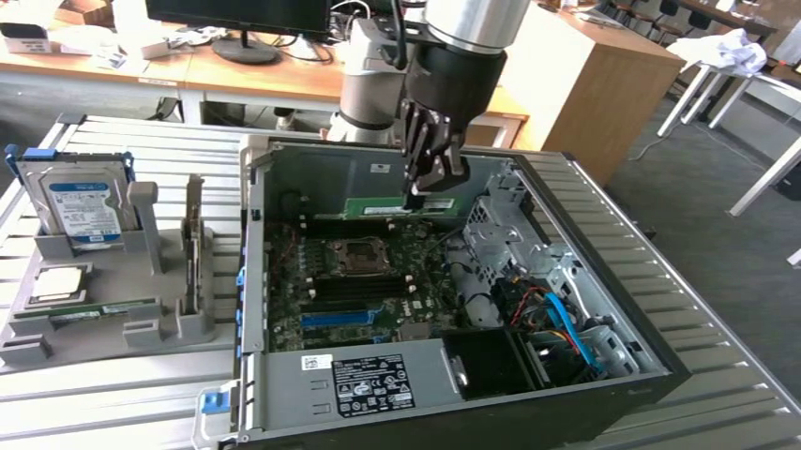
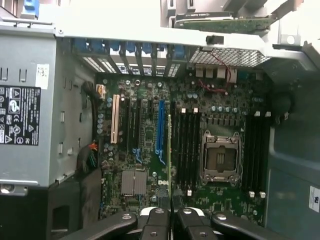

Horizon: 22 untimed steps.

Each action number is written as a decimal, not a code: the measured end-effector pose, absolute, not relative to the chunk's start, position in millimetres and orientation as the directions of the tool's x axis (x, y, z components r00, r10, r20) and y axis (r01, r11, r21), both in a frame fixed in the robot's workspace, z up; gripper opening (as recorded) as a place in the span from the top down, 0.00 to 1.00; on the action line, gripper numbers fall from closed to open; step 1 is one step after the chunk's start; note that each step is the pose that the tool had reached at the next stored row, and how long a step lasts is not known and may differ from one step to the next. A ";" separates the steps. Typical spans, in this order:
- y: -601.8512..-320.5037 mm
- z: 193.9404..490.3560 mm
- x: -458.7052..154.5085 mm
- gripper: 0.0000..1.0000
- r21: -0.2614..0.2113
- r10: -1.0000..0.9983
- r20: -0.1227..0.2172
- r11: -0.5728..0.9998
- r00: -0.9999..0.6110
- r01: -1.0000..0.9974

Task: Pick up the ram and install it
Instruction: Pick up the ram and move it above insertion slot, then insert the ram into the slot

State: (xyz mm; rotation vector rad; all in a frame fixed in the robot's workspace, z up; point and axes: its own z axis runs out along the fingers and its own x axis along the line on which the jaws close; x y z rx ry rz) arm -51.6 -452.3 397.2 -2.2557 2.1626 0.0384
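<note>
Fingers (image 1: 427,193) – mine, clamped on the ram (image 1: 375,207) | ram – held level, on edge, inside the open computer case (image 1: 323,173), over the motherboard (image 1: 328,298) near its black memory slots (image 2: 186,150)

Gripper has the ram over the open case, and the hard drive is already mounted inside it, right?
Not quite. The gripper holds the ram over the open case, but the hard drive is not inside: the exterior view shows it standing in the grey holder outside the case, at that view's left.
</note>
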 end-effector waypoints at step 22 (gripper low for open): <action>-447.5 393.0 -35.0 0.87 0.005 -0.999 -0.029 -0.042 0.042 -0.999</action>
